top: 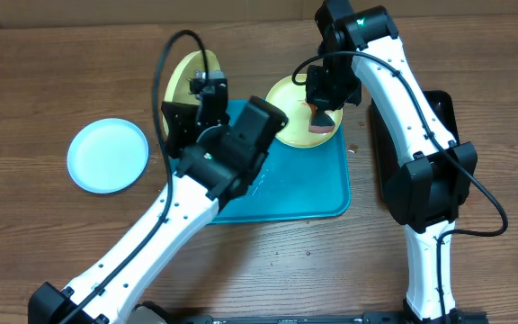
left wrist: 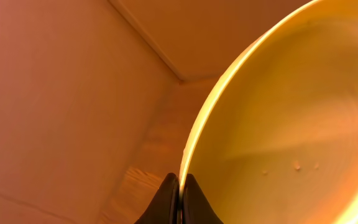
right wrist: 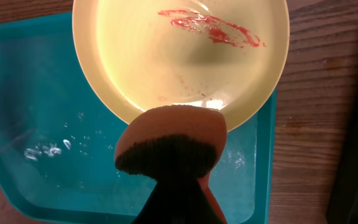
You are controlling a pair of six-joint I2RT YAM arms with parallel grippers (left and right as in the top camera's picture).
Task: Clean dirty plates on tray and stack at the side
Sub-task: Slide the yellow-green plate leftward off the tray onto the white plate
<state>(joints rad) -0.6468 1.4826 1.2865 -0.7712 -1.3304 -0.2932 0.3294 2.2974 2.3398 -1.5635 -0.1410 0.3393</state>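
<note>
Ok: clamping plate rim (left wrist: 194,134) w/ L grip (left wrist: 180,182), sponge (right wrist: 171,134) w/ R grip (right wrist: 174,190); could shove loose plate (right wrist: 160,62) ahead off tray (right wrist: 36,93).

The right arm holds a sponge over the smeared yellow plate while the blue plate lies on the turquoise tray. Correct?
No. The blue plate lies on the wooden table left of the turquoise tray, not on it; the overhead view shows this. The sponge over the smeared yellow plate is right.

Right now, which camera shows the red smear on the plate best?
The right wrist: the smear lies in full view. Overhead, the arm mostly hides it. The left wrist shows only another plate.
</note>
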